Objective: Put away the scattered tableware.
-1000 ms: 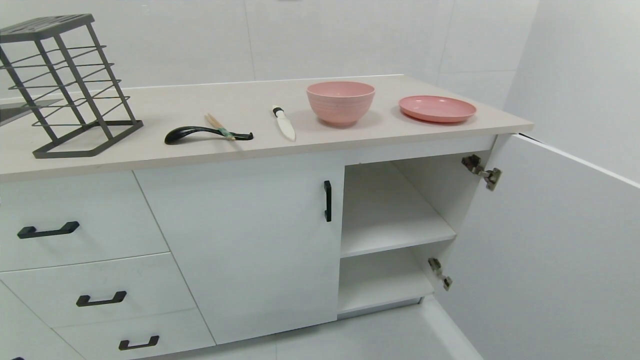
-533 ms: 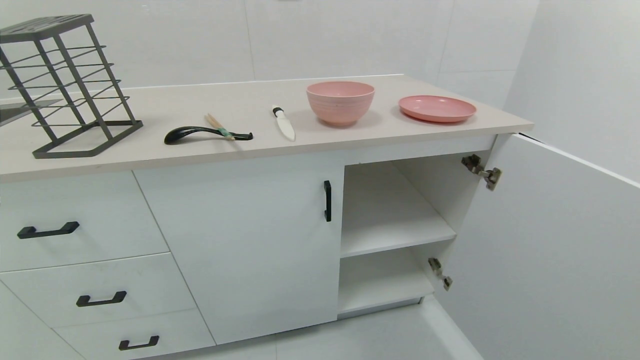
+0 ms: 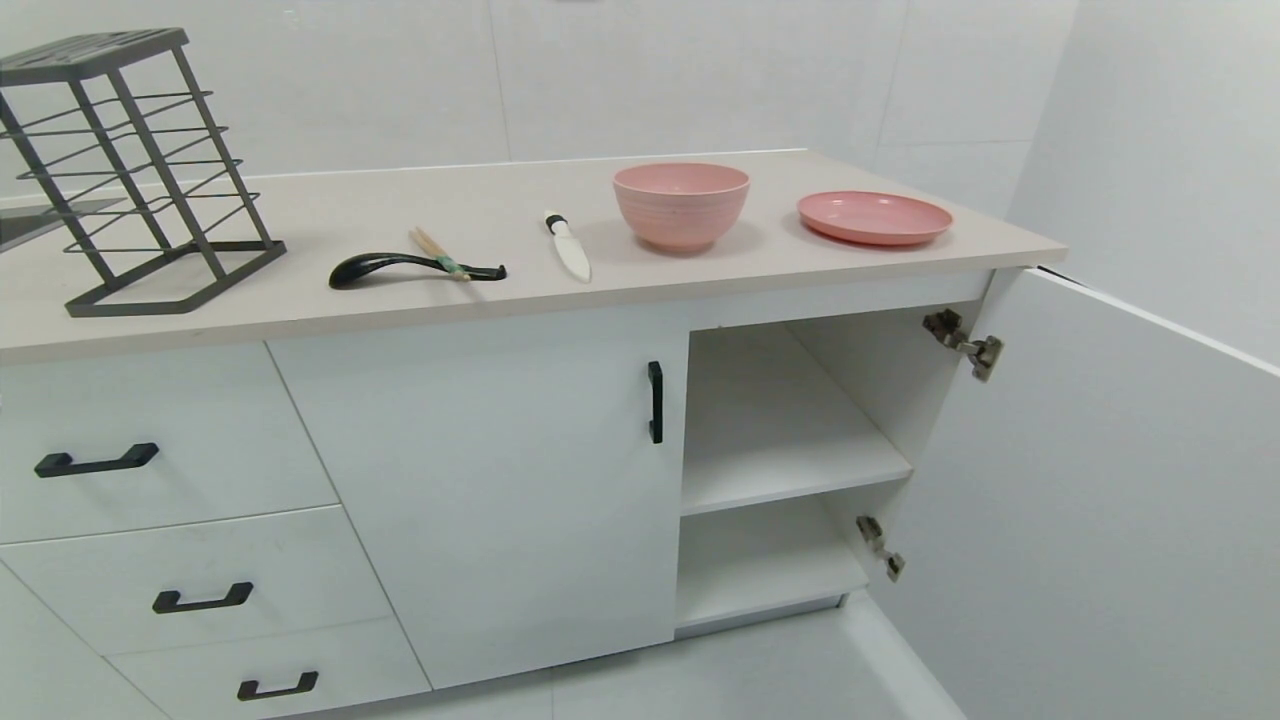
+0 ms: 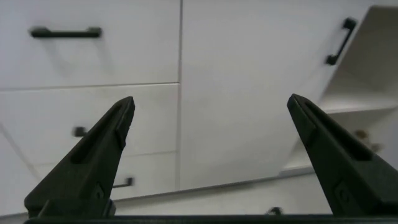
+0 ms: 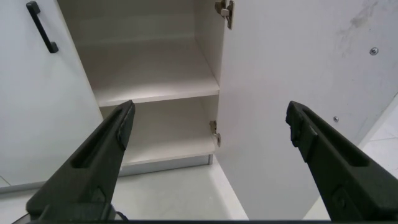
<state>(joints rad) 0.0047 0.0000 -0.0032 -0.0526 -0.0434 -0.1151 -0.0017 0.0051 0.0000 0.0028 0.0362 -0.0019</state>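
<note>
Bowl (image 3: 680, 205), plate (image 3: 873, 217), spoon (image 3: 400, 267), seemingly chopsticks (image 3: 430, 243), on countertop (image 3: 300, 215).

1. Counter (image 3: 480, 200): dark wire rack (image 3: 130, 170) at far left.
2. Black spoon (image 3: 400, 268) lies across chopsticks (image 3: 430, 243), touching.
3. White knife (image 3: 568, 245) between spoon and pink bowl (image 3: 681, 205).
4. Pink plate (image 3: 874, 217) right of bowl, apart.
5. Right cabinet door (image 3: 1100, 480) open; two bare shelves (image 3: 780, 440).
6. Drawers (image 3: 170, 440) shut, left.
</note>
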